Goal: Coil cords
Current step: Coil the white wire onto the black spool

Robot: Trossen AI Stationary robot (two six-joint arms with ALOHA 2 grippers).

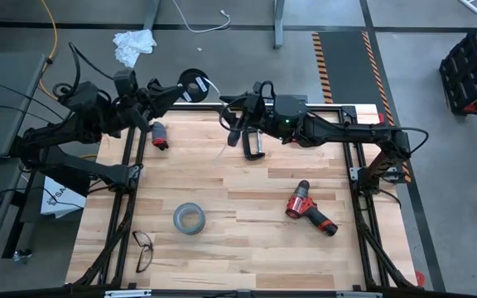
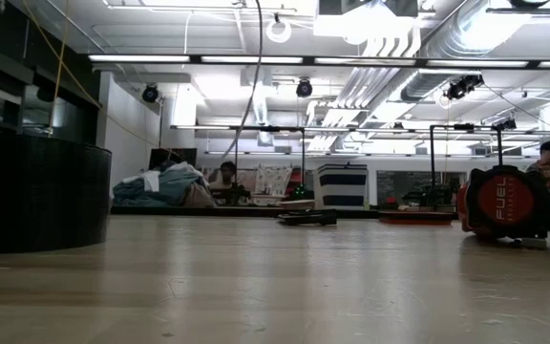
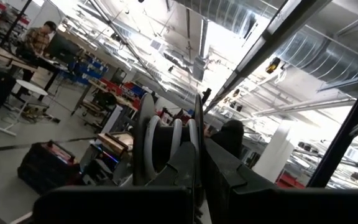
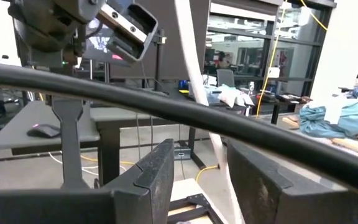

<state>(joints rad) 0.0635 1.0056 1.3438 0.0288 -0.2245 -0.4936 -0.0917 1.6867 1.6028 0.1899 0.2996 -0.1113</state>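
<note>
My left gripper point(image 1: 175, 91) is beyond the table's far left edge, shut on the small black round disc point(image 1: 193, 83). The left wrist view shows the disc point(image 3: 166, 140) edge-on with white cable wound on it. The thin white cable point(image 4: 197, 87) leads to my right gripper point(image 1: 249, 142), which is above the table's far middle. That gripper is open, and the cable passes between its fingers point(image 4: 160, 174). In the low view the cable point(image 2: 251, 86) hangs in the air, curving down. My left gripper pinches the disc's black rim point(image 3: 197, 134) between its two fingers. The disc is held tilted, lifted clear of the table, with white turns of cable beside the held rim. My right gripper has the cable point(image 4: 225, 168) running close to one finger point(image 4: 260, 180). I cannot tell whether they touch.
On the table are a grey tape roll point(image 1: 188, 218), glasses point(image 1: 142, 248) near the front left, a red drill point(image 1: 309, 209) at the right and a small red and black object point(image 1: 160, 135) at the far left. A loose white cable point(image 1: 205, 23) and a white cloth point(image 1: 133, 43) lie on the floor.
</note>
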